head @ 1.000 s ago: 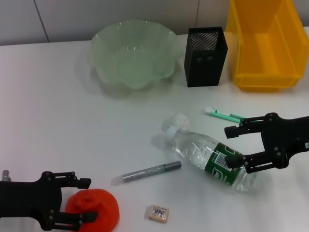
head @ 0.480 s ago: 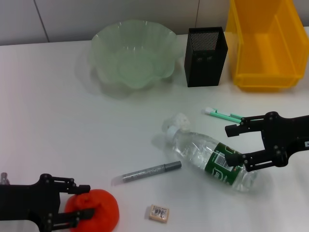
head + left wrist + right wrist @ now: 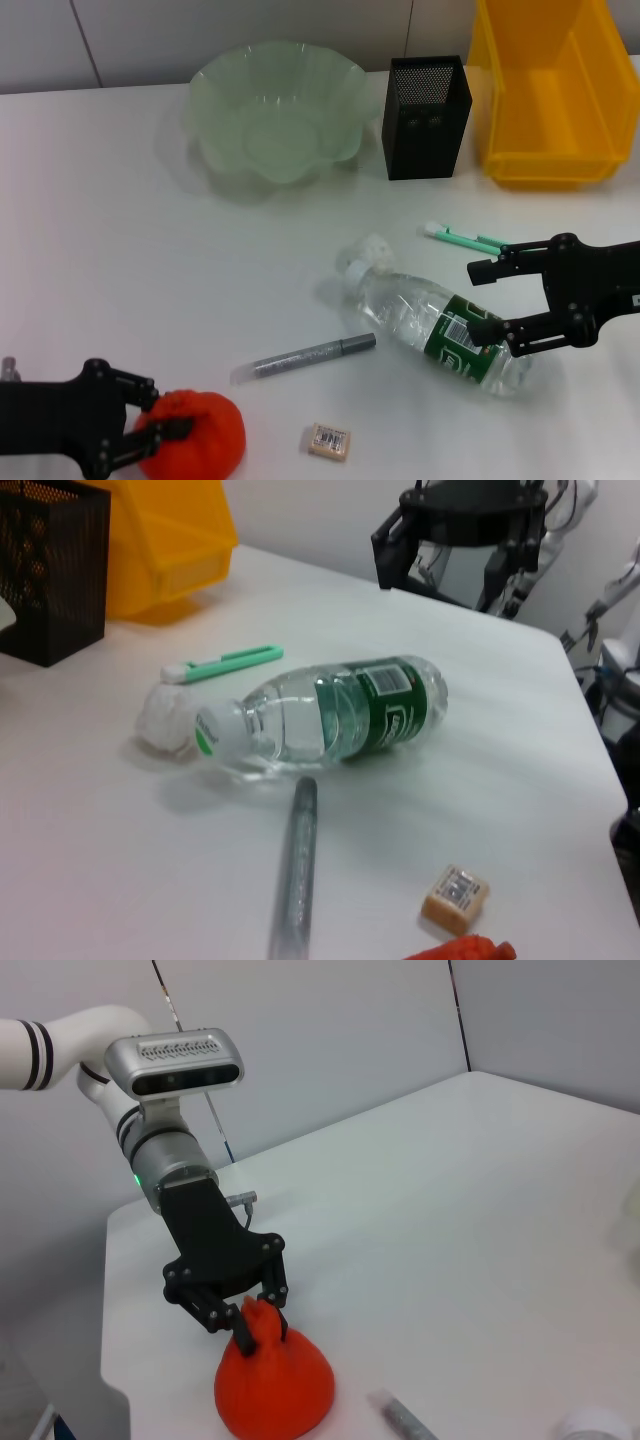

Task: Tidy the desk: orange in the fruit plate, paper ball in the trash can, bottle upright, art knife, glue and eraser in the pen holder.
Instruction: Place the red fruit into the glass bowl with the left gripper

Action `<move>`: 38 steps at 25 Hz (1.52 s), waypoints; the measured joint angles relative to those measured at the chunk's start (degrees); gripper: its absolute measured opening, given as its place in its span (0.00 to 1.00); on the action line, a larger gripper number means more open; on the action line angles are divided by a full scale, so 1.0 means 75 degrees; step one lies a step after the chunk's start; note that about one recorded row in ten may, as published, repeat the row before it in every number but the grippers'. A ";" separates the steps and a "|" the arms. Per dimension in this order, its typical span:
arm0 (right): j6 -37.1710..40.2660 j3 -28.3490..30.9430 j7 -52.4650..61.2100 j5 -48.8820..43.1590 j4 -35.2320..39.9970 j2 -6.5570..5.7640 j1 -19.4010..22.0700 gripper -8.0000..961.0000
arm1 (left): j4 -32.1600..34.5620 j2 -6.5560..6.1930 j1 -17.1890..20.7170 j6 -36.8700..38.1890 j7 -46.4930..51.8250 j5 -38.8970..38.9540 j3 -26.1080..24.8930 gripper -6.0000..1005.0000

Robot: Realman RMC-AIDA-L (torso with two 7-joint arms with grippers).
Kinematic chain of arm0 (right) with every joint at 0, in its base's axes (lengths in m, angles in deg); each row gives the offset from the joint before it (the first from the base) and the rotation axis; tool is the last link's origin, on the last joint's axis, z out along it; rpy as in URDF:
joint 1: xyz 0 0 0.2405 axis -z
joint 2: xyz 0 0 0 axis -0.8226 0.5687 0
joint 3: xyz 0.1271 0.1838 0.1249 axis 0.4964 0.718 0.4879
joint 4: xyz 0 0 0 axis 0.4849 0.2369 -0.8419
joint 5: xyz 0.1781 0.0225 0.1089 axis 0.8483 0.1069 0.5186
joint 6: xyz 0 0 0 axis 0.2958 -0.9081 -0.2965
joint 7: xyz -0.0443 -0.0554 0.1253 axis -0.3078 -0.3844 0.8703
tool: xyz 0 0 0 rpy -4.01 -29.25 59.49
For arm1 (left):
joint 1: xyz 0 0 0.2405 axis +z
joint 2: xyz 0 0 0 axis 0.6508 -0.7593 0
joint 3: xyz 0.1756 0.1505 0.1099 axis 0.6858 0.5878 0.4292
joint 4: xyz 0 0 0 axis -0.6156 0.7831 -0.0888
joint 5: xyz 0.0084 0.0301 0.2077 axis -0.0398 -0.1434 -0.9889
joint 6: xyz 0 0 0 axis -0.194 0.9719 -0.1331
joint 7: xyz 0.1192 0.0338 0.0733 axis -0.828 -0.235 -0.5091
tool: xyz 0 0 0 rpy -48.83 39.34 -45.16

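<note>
Left pincer (image 3: 160, 415) clamps the knobbly red-orange orange (image 3: 195, 433) at the white desk's (image 3: 120, 250) seven o'clock edge. Lift straight, then carry toward the wavy pale-green fruit plate (image 3: 275, 110) at twelve. Right pincer (image 3: 482, 300) stands apart above the lying clear green-labelled bottle (image 3: 435, 327).

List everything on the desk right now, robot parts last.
plate: 1, pale green, far side, left of holder
holder: 1, black mesh, between plate and bin
bin: 1, yellow, far right
bottle: 1, clear with green label, lying centre-right
paper ball: 1, white, at bottle's cap
green tool: 1, beyond bottle
grey pen: 1, left of bottle
eraser: 1, beige, near edge
orange: 1, red-orange, near left
left gripper: black, shut on orange
right gripper: black, open above bottle's base end
</note>
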 joint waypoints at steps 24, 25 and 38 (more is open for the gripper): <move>0.0082 0.0045 -0.0038 0.0080 -0.0107 0.0012 0.0446 0.80 | -0.0509 0.0070 -0.2571 -0.2182 0.1881 0.1979 -0.0433 0.08; 0.0082 0.0044 -0.0043 0.0080 -0.0143 0.0013 0.0450 0.80 | -0.0621 0.0074 -0.2683 -0.2449 0.1885 0.2027 -0.0434 0.07; 0.0082 0.0000 -0.0066 0.0081 -0.0248 0.0014 0.0375 0.80 | -0.2472 0.0138 -0.4184 -0.6372 0.1400 0.3630 -0.0047 0.07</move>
